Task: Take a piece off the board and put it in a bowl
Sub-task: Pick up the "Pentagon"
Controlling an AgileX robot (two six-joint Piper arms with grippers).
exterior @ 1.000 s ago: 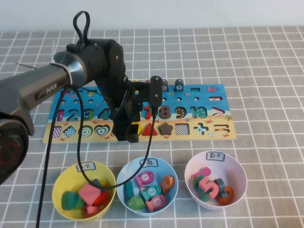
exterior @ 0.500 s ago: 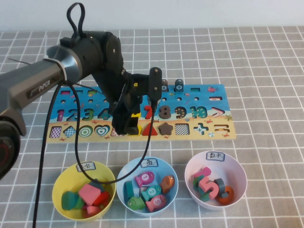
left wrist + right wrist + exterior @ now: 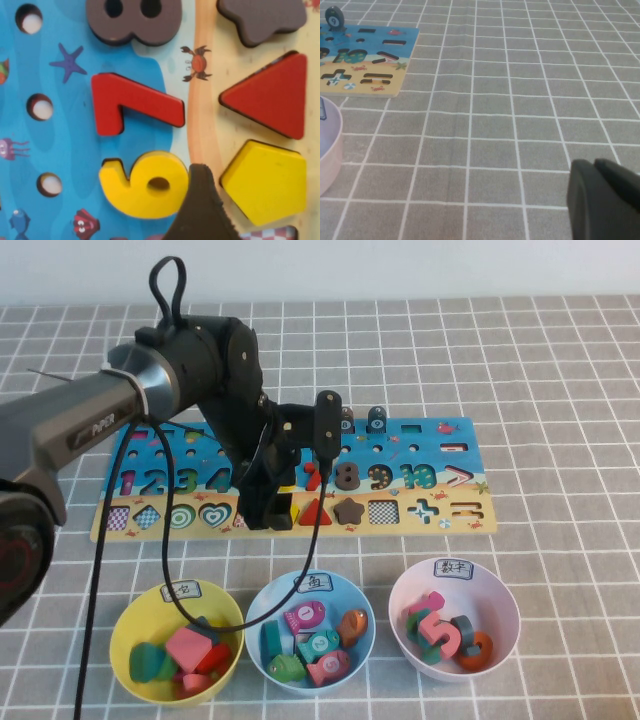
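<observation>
Over the board (image 3: 440, 520), left gripper (image 3: 268, 512) jaws spread; piece (image 3: 265, 181) flat, apex seemingly toward red 7.

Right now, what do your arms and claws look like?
My left arm is dark grey with white lettering, ending in a bulky black wrist. A black cable loops off it. The left claw, over the board, is black with fuzzy dark pads. My right claw, over bare tablecloth, is a smooth black pair of fingers.

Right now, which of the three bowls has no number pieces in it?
The yellow bowl, with the left gripper hovering open over the board. The blue bowl and pink bowl show numbered pieces.
</observation>
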